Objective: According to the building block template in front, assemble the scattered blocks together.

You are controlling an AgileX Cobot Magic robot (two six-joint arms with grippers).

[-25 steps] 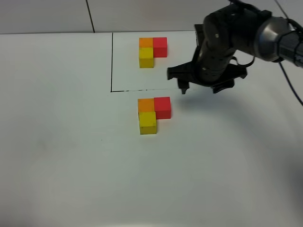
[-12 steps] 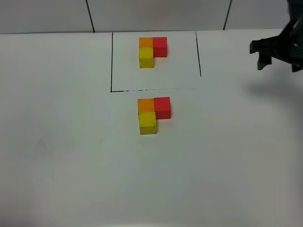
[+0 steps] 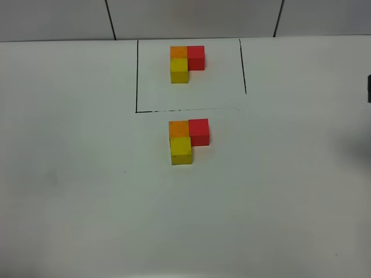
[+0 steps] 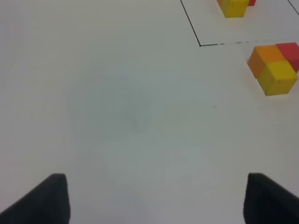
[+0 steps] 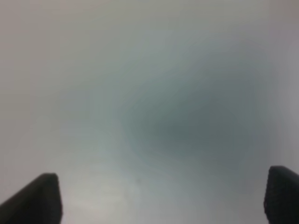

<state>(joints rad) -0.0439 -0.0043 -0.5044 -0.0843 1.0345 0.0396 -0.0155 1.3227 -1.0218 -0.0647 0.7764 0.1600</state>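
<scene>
Since the scattered blocks (image 3: 186,141) now sit as one touching L just outside the near line of the drawn frame (image 3: 137,75), they match the building block template (image 3: 186,63) inside that frame: orange cube (image 3: 178,128) at the corner, red cube (image 3: 199,131) beside it, yellow cube (image 3: 181,150) on the near arm. A second ago the right arm hung beside the frame's near right corner; half a second ago it was off past the frame's right line, and now only a dark sliver shows at the table (image 3: 87,191) edge. I judge that withdrawal means the assembly is finished. The left gripper (image 4: 156,198) shows two fingertips spread wide over bare tabletop, well away from the frame; the right gripper (image 5: 163,198) is likewise spread, holding nothing. No writing or brand is readable anywhere.
</scene>
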